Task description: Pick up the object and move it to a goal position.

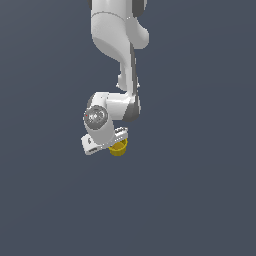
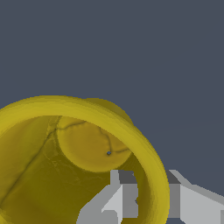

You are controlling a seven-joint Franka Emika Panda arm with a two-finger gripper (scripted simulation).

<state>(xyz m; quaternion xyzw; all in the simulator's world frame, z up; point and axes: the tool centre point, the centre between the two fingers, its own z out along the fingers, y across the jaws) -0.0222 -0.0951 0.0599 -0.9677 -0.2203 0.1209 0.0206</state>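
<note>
The yellow cup [image 1: 119,149] shows in the exterior view just under the white hand, partly hidden by it. In the wrist view the cup [image 2: 87,144] fills the lower left, with its hollow inside and round bottom showing. My gripper [image 1: 115,140] straddles the cup's rim [image 2: 151,192]. One grey finger [image 2: 118,199] is inside the cup and the other [image 2: 194,201] is outside, both against the wall. The gripper is shut on the cup's wall. I cannot tell whether the cup rests on the floor or hangs above it.
The ground [image 1: 200,190] is a plain dark blue-grey surface all around. The white arm [image 1: 117,35] reaches in from the top of the exterior view. No goal marker shows.
</note>
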